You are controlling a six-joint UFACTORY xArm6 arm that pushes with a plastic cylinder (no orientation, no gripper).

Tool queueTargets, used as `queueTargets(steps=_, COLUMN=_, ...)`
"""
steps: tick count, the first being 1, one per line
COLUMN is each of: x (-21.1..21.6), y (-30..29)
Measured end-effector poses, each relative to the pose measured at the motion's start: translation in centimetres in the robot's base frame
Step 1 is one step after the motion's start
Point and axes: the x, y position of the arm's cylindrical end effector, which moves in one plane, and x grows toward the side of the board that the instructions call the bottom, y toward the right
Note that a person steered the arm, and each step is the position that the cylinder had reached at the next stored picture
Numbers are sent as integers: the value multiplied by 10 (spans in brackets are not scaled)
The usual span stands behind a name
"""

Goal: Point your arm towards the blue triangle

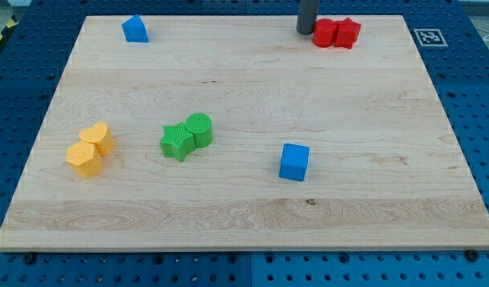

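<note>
The blue triangle point(135, 29) sits near the view's top left corner of the wooden board point(244, 207). My tip point(305, 32) is at the view's top, right of centre, far to the right of the blue triangle. It stands just left of two red blocks, touching or almost touching the nearer one point(325, 33); the second red block point(347, 33) is a star shape beside it.
A blue cube point(293, 162) lies right of centre, lower down. A green star point(176, 141) and green cylinder point(199, 129) touch at centre left. Two yellow blocks point(84, 159) point(97, 137) touch at the left. A marker tag point(429, 37) lies off the board's top right.
</note>
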Motion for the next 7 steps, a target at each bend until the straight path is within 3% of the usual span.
queueTargets(steps=1, x=-7, y=9)
queueTargets(steps=2, x=-40, y=-34)
queueTargets(steps=3, x=-40, y=-91)
queueTargets(steps=6, x=77, y=-277)
queueTargets(steps=7, x=57, y=-349)
